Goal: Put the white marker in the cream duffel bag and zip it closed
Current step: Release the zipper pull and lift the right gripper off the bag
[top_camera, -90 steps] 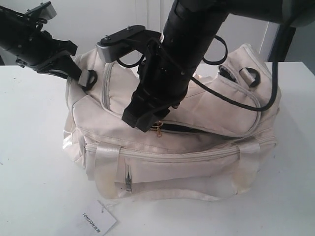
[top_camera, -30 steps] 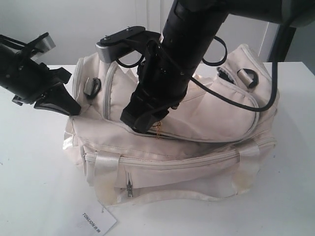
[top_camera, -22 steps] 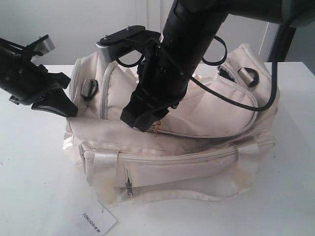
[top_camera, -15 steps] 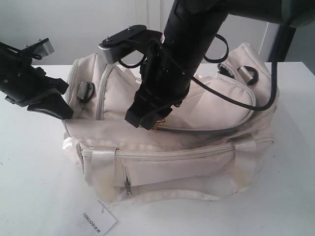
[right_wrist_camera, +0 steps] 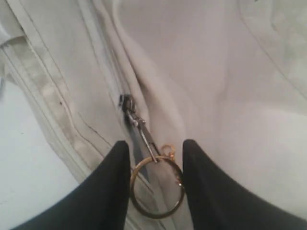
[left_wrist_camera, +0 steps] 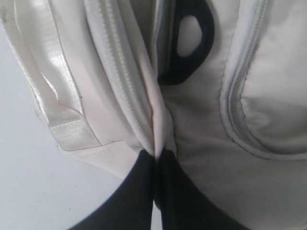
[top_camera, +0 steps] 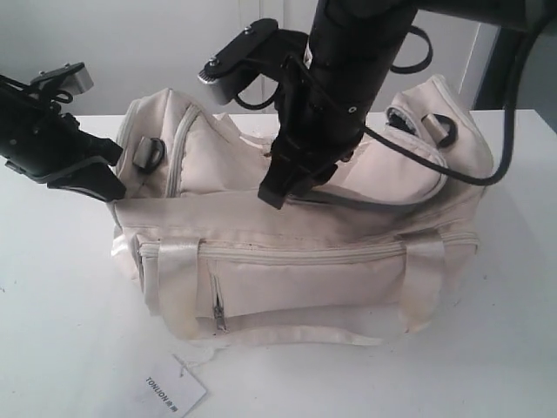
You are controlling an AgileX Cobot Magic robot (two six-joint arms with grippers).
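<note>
"Starting with the biggest thing, what carries it all?"

"A plain white tabletop (top_camera: 52, 305). The large soft cream fabric duffel bag (top_camera: 296, 231) lies on it with one long side toward the exterior camera. Its top panel is slumped and creased."

"Where are the arms?"

"The left hand (left_wrist_camera: 156, 154) is at the bag's left end in the exterior view. Its black fingers are pinched tight on a fold of the cream fabric, just beside a zip seam. The right hand (top_camera: 277, 196) reaches from above onto the top of the bag, near the middle."

"And the smaller parts?"

"Two shiny cream webbing handle straps (top_camera: 178, 287) run down the front wall, one near each end. A white paper tag printed TONLION (top_camera: 170, 389) lies flat on the tabletop, just in front of the bag's left corner. A black plastic end ring (left_wrist_camera: 178, 72) sits on the fabric near the left hand's pinch."

"Is the right hand holding anything?"

"Yes. Its two black fingers are closed on the gold metal ring of the zipper pull (right_wrist_camera: 157, 188), one finger touching each side. The ring hangs from a small dark slider (right_wrist_camera: 130, 114) on the top zip."
</note>
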